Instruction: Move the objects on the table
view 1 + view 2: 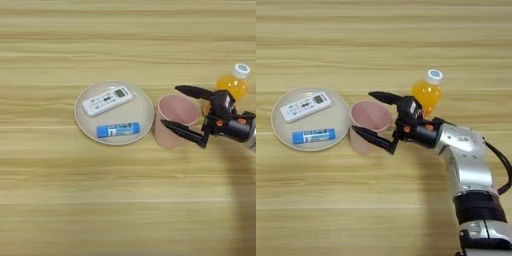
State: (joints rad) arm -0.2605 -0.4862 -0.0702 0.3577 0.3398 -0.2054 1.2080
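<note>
Four hand-sized objects lie on the light-wood plank table (60, 200). Landmark: the pink plastic cup (176, 120), standing upright with its opening up. Just to the cup's left sits a beige round plate (86, 125), its rim very near the cup's wall. On the plate, the white remote control (107, 100) lies at the far side and the blue tube (118, 130) at the near side, apart from each other. Behind and to the right of the cup stands the small orange juice bottle with white cap (427, 93), upright. The right gripper (370, 113), on a silver forearm (466, 160), reaches in from the cup's right. Its jaws are spread wide: one black finger sits past the cup's far rim, the other along its near wall, the cup between them.
</note>
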